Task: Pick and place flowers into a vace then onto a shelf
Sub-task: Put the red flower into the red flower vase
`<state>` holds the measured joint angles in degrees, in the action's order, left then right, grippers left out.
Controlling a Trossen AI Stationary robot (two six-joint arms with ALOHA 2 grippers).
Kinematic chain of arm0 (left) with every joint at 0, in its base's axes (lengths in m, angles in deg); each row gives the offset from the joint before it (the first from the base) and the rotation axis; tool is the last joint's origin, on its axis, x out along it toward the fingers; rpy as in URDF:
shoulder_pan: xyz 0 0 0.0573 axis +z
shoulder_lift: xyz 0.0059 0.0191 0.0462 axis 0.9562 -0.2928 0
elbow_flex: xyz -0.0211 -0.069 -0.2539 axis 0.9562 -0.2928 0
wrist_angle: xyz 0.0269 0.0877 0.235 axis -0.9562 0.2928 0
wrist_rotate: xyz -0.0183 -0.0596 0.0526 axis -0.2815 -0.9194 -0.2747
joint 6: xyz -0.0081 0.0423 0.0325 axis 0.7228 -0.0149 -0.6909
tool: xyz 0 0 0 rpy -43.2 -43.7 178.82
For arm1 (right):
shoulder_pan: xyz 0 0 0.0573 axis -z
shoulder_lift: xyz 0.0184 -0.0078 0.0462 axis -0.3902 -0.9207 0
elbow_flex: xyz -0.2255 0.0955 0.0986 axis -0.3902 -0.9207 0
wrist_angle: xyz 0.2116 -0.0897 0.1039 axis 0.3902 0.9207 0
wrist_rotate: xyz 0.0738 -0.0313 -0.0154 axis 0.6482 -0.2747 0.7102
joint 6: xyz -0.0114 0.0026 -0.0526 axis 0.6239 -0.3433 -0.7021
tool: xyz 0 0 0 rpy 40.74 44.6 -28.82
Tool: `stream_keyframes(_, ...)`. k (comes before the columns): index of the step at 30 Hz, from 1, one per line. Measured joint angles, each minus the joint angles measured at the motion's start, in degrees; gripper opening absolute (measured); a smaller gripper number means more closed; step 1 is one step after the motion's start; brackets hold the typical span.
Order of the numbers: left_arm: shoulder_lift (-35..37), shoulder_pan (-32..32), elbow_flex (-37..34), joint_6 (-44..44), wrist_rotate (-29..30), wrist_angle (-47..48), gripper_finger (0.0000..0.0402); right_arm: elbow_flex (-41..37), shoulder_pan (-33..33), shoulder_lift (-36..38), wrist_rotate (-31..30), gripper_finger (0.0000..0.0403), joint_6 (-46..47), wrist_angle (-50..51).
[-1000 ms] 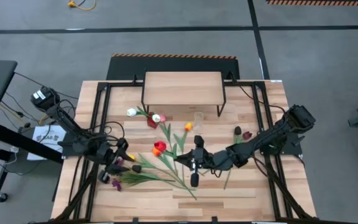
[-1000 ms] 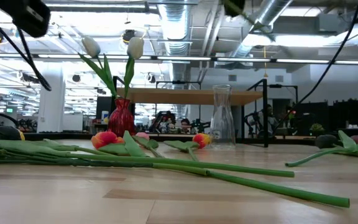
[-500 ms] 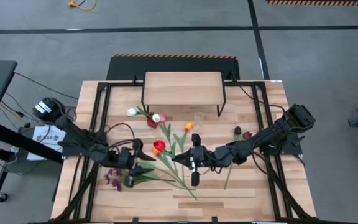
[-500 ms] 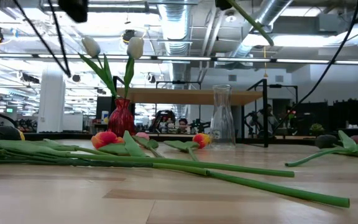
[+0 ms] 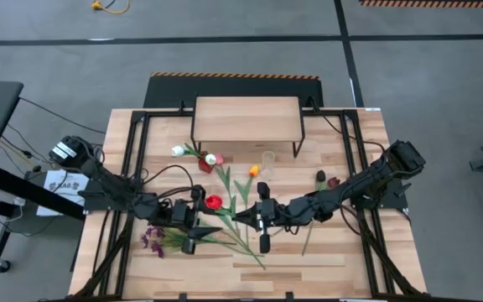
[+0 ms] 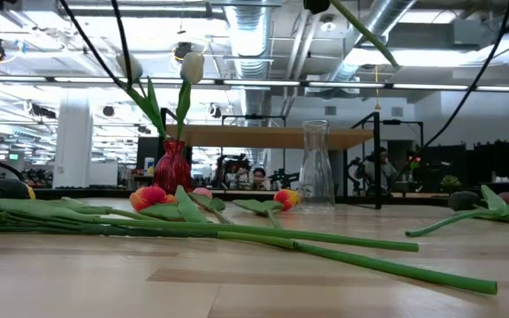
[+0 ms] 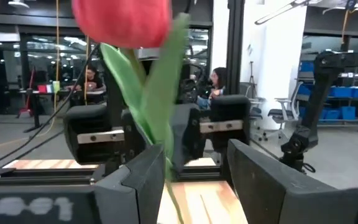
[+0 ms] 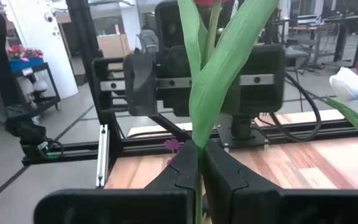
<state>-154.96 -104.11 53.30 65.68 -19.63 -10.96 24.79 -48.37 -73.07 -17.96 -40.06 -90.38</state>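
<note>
Gripping status, right gripper point(image 8: 199, 163): I see both fingers pressed together on the green stem of a red tulip point(image 5: 213, 202), held above the table's middle.
Left gripper point(image 7: 191, 180): fingers stand apart, with the same tulip's stem and leaf between them; I cannot tell whether they touch it.
Arm positions: I see both grippers facing each other across the tulip, near the table point(image 5: 334, 252) centre.
Flowers: the remaining stems point(image 6: 237, 231) lie flat on the planks; purple sprigs point(image 5: 152, 241) lie under the left arm.
Red vase point(image 6: 173, 168): holds 2 white tulips point(image 6: 192, 66), upright.
Clear vase point(image 6: 315, 166): stands just before the shelf point(image 5: 246, 118).
</note>
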Motion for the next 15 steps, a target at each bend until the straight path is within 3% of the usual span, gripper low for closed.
stream_keyframes(15, 0.02, 4.87, 2.11, 1.26, -6.16, 2.11, 0.0164, 0.0, 0.0, 0.0, 0.02, 0.0007, -0.91, 0.56)
